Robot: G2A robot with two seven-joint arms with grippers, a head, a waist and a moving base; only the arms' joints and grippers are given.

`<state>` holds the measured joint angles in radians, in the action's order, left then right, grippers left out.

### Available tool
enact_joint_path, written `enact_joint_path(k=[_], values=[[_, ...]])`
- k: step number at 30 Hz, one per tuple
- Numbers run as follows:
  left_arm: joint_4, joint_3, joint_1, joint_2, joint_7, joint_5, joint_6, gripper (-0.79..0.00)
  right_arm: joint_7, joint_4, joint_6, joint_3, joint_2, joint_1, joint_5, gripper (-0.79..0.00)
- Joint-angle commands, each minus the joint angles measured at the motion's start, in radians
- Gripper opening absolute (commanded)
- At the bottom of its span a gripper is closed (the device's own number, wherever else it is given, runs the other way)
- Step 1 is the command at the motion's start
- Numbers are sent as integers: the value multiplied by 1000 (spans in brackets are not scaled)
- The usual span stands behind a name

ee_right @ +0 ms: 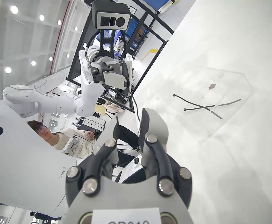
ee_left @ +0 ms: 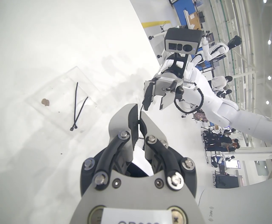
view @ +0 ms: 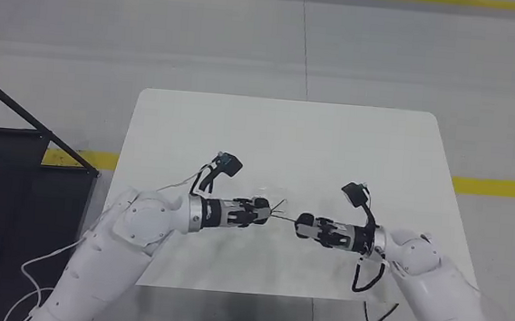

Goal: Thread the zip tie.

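Note:
My left gripper (ee_left: 138,113) is shut on a thin black zip tie (ee_left: 141,108), held above the white table (view: 331,148) near its front middle. The tie's free end sticks out toward my right gripper (ee_left: 156,101), which faces the left one at close range. In the right wrist view the right gripper (ee_right: 130,121) is open, and the tie (ee_right: 136,110) runs from the left gripper (ee_right: 125,83) down between its fingers, close to one pad (ee_right: 144,121). From the top the two grippers (view: 262,214) (view: 305,224) nearly meet, with the tie (view: 282,216) spanning them.
A clear plastic sheet (ee_left: 63,84) lies flat on the table beside the grippers, with two spare black zip ties (ee_left: 76,106) (ee_right: 201,106) crossed on it and a small brown spot (ee_left: 45,102). The table's far half is bare.

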<state>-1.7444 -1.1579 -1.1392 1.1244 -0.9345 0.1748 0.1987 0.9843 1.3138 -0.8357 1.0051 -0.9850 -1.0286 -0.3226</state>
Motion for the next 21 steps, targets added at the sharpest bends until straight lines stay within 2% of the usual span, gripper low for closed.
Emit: enact_joint_path(k=[1,5,11,12,13,14,18,21], values=[[2,2,2,0,1,-2,0,-785,-2,-4,-2,-6,1,3,-5,-702],[4,5,3,-2,3,-4,-4,-785,-4,-8,-4,-17,5,11,-10,-785],[7,9,7,-4,4,-7,-1,-785,-8,-15,-8,-32,10,20,-16,-785],[9,8,5,-3,12,-17,-4,-671,-9,-16,-9,-34,10,22,-17,-785],[10,6,3,-3,20,-31,-9,-283,-9,-16,-10,-36,11,23,-18,-785],[10,3,4,-3,25,-43,-11,0,-11,-17,-11,-38,12,24,-19,-785],[14,-14,-3,-2,69,-88,-27,0,-22,-22,-22,-43,15,28,-20,-785],[20,-30,-19,0,121,-163,3,0,-45,-33,-45,-35,16,20,-40,-785]])
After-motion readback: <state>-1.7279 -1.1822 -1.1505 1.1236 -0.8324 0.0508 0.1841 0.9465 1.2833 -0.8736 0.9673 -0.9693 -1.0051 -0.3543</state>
